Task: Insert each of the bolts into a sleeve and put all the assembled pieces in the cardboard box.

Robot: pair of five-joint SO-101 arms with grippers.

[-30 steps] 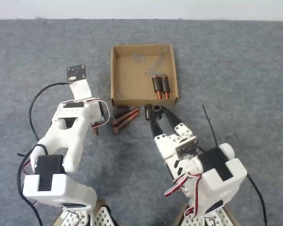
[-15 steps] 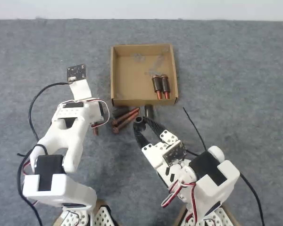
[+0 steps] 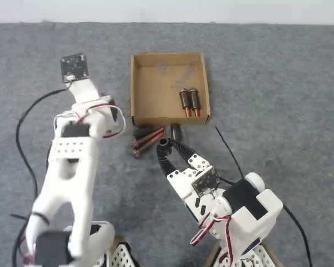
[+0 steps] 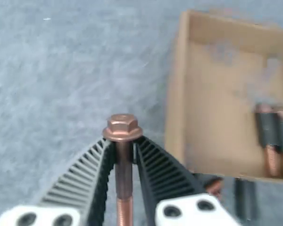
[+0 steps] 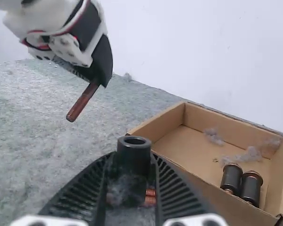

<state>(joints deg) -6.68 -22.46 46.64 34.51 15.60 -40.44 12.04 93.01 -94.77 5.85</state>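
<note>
My left gripper (image 4: 124, 141) is shut on a copper bolt (image 4: 122, 129), held head-up in the air left of the cardboard box (image 4: 178, 94). From the right wrist view, that left gripper (image 5: 98, 79) hangs above with the bolt's (image 5: 81, 102) thread pointing down. My right gripper (image 3: 164, 147) is shut on a black sleeve (image 5: 133, 153), upright with its bore open, just in front of the box (image 3: 134, 89). Two assembled pieces (image 3: 190, 100) lie inside the box. Loose bolts (image 3: 147, 138) and another sleeve (image 3: 176, 131) lie on the carpet by the box's front wall.
Grey carpet (image 3: 278, 100) covers the table, with free room right of the box and at far left. A thin black cable (image 3: 229, 153) trails beside the right arm. Bits of fluff (image 5: 212, 136) lie in the box.
The left arm has lifted and swung toward the far side with the bolt in its gripper. The right gripper first drew back and left from the box with the sleeve, then stayed put.
</note>
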